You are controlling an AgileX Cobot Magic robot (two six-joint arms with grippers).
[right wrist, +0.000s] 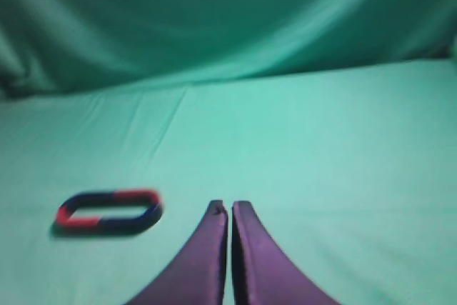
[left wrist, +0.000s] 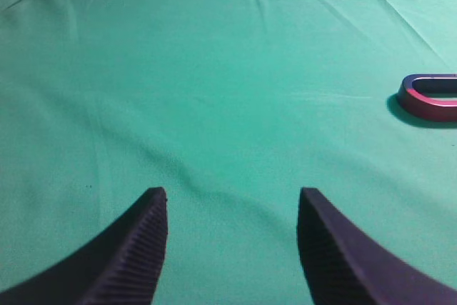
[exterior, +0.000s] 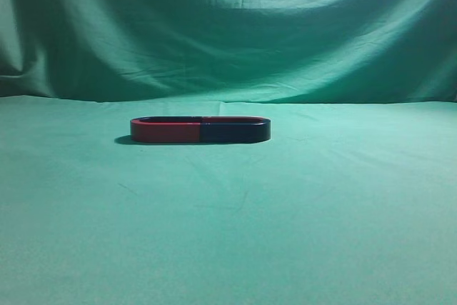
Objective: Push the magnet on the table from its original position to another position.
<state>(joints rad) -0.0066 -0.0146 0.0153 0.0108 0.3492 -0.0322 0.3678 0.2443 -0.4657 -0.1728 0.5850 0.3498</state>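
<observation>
Now: magnet flat on table, seemingly joined to red-fronted twin | left gripper wide, empty | right gripper pinched closed, empty | no legible writing

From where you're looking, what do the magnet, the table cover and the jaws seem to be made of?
Magnet: hard, probably painted metal or plastic; smooth, slightly glossy sides with a crisp red-to-navy colour break.
Table cover: matte woven cloth, judging by soft creases and no shine.
Left gripper jaws: dark, matte, likely rubber or plastic, with fine ridges on the inner faces.
Right gripper: too blurred to judge.
</observation>
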